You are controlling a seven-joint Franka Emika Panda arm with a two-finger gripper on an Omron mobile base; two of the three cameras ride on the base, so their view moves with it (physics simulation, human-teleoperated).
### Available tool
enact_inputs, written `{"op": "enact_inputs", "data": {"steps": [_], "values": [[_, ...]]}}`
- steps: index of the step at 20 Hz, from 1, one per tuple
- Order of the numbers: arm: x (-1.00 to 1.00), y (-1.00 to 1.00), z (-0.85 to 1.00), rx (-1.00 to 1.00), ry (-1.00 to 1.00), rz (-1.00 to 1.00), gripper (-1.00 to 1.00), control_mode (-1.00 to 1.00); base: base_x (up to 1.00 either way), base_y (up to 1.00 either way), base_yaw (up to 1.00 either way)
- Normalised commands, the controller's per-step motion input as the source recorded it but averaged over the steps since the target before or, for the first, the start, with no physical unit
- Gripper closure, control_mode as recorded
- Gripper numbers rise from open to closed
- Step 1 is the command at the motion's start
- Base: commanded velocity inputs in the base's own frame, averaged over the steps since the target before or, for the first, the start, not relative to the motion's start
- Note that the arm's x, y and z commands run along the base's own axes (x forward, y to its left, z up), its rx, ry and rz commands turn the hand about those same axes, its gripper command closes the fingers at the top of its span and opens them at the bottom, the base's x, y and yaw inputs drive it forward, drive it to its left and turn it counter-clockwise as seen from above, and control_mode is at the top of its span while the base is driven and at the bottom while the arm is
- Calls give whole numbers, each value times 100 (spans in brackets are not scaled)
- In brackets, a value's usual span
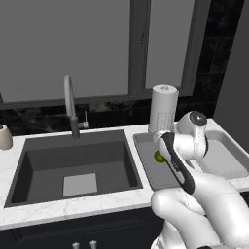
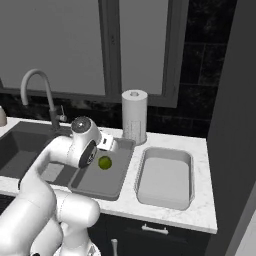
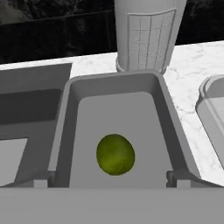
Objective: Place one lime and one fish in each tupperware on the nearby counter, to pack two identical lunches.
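Your gripper point(image 3: 111, 181) stands wide apart, holding nothing, above the lime point(image 3: 115, 154) lying loose in the left tub point(image 3: 65, 131). The lime may roll when bumped; the right tub point(image 2: 165, 181) waits bare on the surface point(image 2: 202, 210).

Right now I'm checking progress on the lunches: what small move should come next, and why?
Probably lift the tool straight up and clear. Its jaws stand open, and the lime lies loose on the floor of the left tupperware. The right tupperware holds nothing, so more items need fetching.
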Motion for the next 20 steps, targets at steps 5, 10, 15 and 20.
{"op": "enact_inputs", "data": {"steps": [5, 10, 15, 20], "values": [[-100, 0, 41, 0, -27, 0, -100, -100, 0, 0, 0], [-100, 16, 47, -2, -28, 0, -100, -100, 0, 0, 0], [-100, 44, 3, -8, -14, 0, -100, -100, 0, 0, 0], [0, 0, 0, 0, 0, 0, -100, 100, -100, 23, -1]]}}
